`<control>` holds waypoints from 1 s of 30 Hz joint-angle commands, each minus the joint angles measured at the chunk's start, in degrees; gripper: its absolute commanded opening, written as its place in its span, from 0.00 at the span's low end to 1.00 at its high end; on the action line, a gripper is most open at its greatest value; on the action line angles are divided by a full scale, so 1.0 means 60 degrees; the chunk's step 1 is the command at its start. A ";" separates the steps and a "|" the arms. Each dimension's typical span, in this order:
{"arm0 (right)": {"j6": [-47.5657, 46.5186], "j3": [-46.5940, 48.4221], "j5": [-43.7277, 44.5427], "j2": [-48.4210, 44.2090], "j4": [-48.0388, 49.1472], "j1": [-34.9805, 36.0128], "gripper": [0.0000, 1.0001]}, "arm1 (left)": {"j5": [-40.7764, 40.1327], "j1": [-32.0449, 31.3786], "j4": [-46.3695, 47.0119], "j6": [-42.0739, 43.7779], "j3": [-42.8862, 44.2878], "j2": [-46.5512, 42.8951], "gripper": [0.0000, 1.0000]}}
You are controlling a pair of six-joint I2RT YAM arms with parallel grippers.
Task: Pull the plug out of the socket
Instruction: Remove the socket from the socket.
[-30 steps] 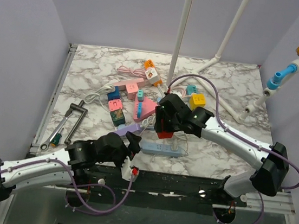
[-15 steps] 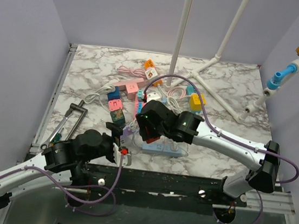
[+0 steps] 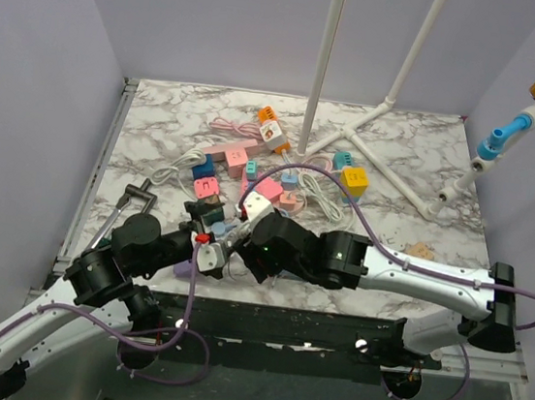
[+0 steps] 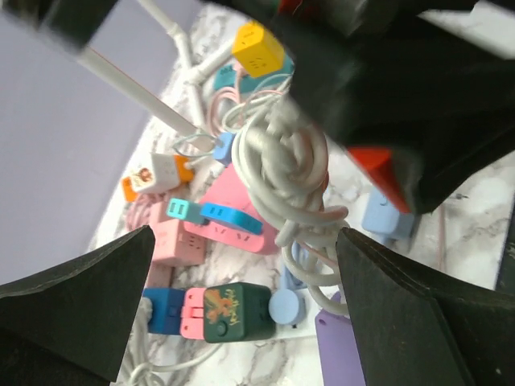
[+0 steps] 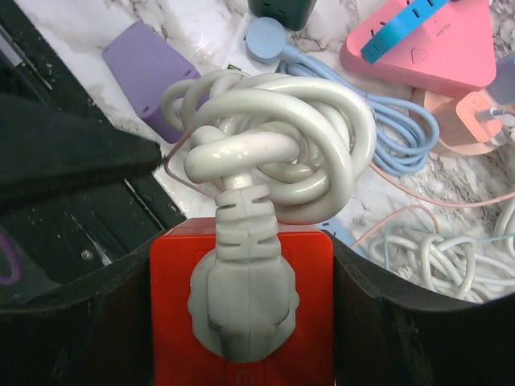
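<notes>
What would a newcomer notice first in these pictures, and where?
The red socket clamped in the right gripper, with a white plug and knotted white cord on it, stands out near the front edge of the table. The open left gripper faces it; colourful adapters litter the marble behind.

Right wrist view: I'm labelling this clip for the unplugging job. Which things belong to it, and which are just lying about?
Job: red socket, white plug seated in it, coiled white cable, right gripper clamping the socket, open left gripper.
Lying about: pink triangular socket, purple block, light-blue cable, peach round socket.
</notes>
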 commanded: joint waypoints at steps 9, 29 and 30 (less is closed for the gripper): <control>-0.1758 -0.1575 -0.0015 -0.1793 0.2157 0.0245 0.01 | 0.6245 0.1779 -0.2399 0.0840 0.1100 0.1398 0.98; -0.2716 -0.1224 -0.0496 -0.1041 0.2150 0.0567 0.01 | 0.5942 0.2705 0.0094 -0.0240 0.1032 0.2358 0.96; -0.2723 -0.1198 -0.0473 -0.1027 0.2163 0.0581 0.01 | 0.6153 0.2699 -0.0043 -0.0216 0.1051 0.2379 0.97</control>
